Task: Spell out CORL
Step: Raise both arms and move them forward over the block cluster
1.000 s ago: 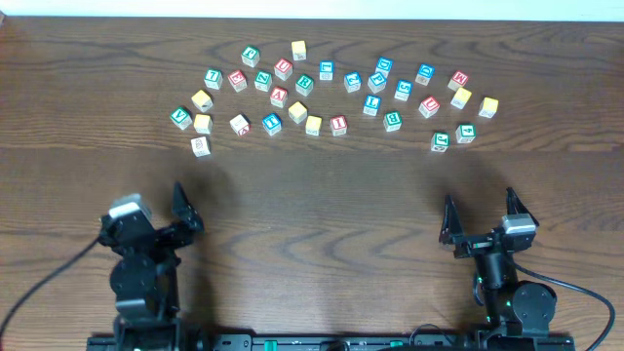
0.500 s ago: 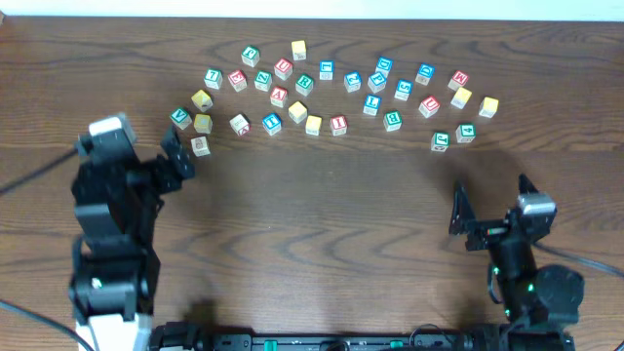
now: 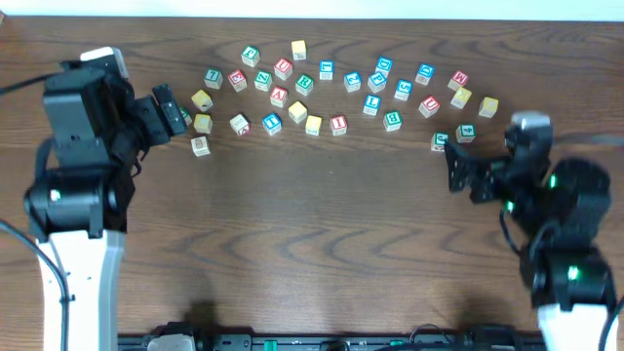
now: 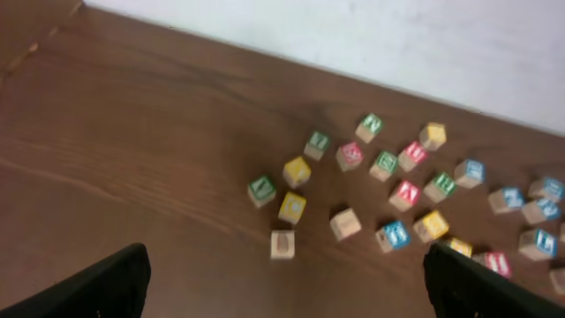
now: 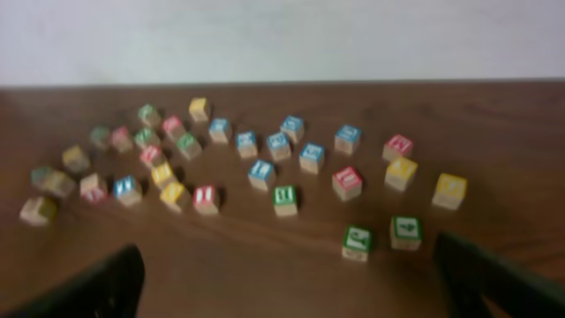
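Wide apart on both arms, the jaws hold nothing: each wrist view shows dark fingers out at the lower corners with only wood between them. The left gripper [image 3: 168,109] hangs at the left end of the scatter of letter cubes [image 3: 326,69], and the right gripper [image 3: 466,168] hangs near a pair of green cubes [image 3: 441,141] at the right end. All the cubes lie in one loose band across the far part of the table [image 3: 312,224], none set apart from it and no row begun nearer the arms. By that showing the task has not started: four cubes are yet to be picked and lined up. A green-lettered cube [image 3: 304,84] near the middle may be the R, and a blue-lettered cube [image 3: 370,103] to its right may be the L. The print is too small to be sure. Several yellow-topped cubes [image 3: 297,111] lie about the band, and I cannot tell which carry C and O.
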Motion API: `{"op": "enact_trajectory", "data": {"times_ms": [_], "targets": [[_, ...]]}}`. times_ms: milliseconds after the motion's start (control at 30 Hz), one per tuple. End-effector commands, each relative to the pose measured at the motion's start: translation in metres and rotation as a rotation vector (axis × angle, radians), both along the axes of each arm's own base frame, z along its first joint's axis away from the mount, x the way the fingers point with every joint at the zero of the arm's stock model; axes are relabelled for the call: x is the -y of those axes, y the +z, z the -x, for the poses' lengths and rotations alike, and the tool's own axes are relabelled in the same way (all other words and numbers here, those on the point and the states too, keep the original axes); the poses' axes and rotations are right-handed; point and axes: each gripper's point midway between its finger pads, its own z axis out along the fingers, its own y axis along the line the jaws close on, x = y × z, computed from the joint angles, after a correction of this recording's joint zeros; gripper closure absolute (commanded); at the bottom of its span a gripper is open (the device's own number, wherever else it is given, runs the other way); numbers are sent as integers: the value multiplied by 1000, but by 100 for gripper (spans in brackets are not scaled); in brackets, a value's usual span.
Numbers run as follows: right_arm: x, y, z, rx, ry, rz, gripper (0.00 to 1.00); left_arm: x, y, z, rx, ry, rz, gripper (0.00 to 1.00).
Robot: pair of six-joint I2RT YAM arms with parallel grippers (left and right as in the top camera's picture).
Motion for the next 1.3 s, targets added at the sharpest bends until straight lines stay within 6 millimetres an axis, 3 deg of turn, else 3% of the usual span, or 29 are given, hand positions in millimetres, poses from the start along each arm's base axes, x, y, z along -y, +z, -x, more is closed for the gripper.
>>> {"op": "enact_trajectory", "data": {"times_ms": [0,133,233,467,700,1267], "targets": [[-3,13,-21,-59,27,-18,1,2,5,-9,-30,-24,-13,3],[-3,5,-49,-190,33,-30,1,3,-19,-20,-110,-36,-11,3],[-2,-7,-67,-293,31,-35,1,16,-42,-31,-173,-97,49,3],[-1,-32,-94,-475,30,-45,1,26,-75,-61,-299,-138,122,3],[0,-43,-105,-513,27,-47,1,25,-80,-83,-363,-136,131,2],[-1,-40,-109,-488,33,-51,1,30,-85,-77,-393,-151,156,2]]}}
